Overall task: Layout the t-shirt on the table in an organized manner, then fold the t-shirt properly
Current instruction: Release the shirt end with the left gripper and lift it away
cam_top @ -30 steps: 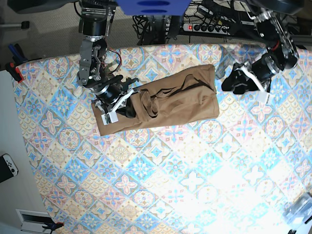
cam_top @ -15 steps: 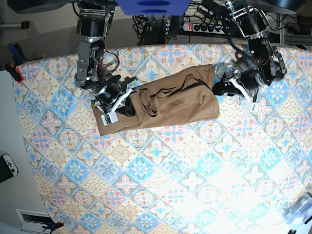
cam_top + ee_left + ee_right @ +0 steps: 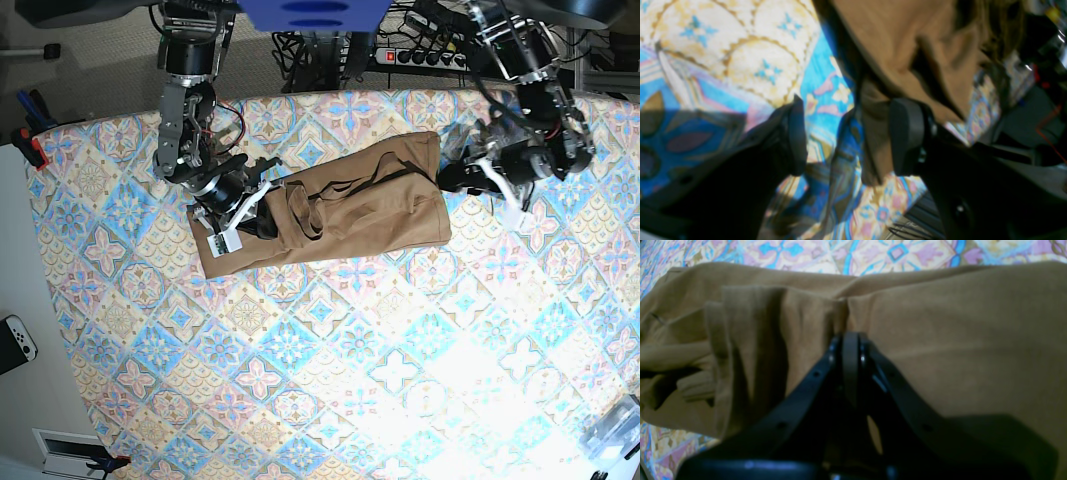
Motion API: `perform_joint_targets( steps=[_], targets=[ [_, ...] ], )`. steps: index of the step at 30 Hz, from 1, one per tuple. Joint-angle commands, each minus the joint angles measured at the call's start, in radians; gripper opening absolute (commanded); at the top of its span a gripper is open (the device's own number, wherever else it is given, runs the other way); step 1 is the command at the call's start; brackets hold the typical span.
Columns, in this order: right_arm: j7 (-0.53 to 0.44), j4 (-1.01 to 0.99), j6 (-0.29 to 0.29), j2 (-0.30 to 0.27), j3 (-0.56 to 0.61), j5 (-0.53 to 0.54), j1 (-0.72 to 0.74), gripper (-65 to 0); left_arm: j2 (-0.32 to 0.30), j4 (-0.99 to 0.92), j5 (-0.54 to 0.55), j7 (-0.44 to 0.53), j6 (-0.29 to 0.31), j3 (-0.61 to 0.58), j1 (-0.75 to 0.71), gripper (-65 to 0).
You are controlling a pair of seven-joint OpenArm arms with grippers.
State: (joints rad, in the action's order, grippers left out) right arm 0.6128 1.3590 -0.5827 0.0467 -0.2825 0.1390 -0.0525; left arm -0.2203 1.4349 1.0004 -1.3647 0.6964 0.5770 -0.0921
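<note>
The t-shirt (image 3: 330, 205) lies folded into a long tan-brown band across the upper middle of the table (image 3: 330, 380), running from about eight o'clock up toward two o'clock in the base view, with loose folds and a dark crease along its middle. At the band's nine o'clock end the right gripper (image 3: 245, 215) sits on the cloth; its wrist view shows the jaws pressed together with a pinch of the t-shirt (image 3: 940, 340) fabric rising between them, and bunched folds lying off toward nine o'clock of the fingers. At the band's three o'clock end the left gripper (image 3: 455, 180) reaches in from the table's far edge, right at the shirt's corner. Its wrist view, which is blurred, shows the left gripper (image 3: 846, 133) with jaws spread wide, one finger (image 3: 796, 133) over the patterned table (image 3: 723, 60) cloth and the other finger (image 3: 907, 133) against the shirt's edge; a narrow strip of the t-shirt (image 3: 907, 43) hangs down between them, nearer the second finger. Whether that strip touches either pad cannot be told from the blur.
</note>
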Motion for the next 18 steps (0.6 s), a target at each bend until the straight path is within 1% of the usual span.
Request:
perform_joint_targets(
  steps=[1, 3, 5, 15, 18],
  targets=[
    [0.032, 0.004, 0.002, -0.005, 0.001, -0.017, 0.004, -65.0, -0.011, 0.013, 0.068, -0.032, 0.002, -0.005, 0.001, -30.4],
    [0.032, 0.004, 0.002, -0.005, 0.001, -0.017, 0.004, -65.0, -0.043, 0.013, 0.116, -0.032, 0.002, -0.005, -0.001, -30.6],
    [0.032, 0.000, 0.002, -0.005, 0.001, -0.017, 0.007, -65.0, -0.061, 0.013, 0.137, -0.032, 0.002, -0.005, -0.004, -30.6],
    [0.032, -0.003, 0.002, -0.005, 0.001, -0.017, 0.012, -65.0, -0.176, 0.013, 0.134, -0.032, 0.002, -0.004, -0.074, -30.8],
    [0.032, -0.005, 0.002, -0.005, 0.001, -0.017, 0.012, -65.0, -0.186, 0.013, 0.134, -0.032, 0.002, 0.018, -0.087, -30.8]
  ],
)
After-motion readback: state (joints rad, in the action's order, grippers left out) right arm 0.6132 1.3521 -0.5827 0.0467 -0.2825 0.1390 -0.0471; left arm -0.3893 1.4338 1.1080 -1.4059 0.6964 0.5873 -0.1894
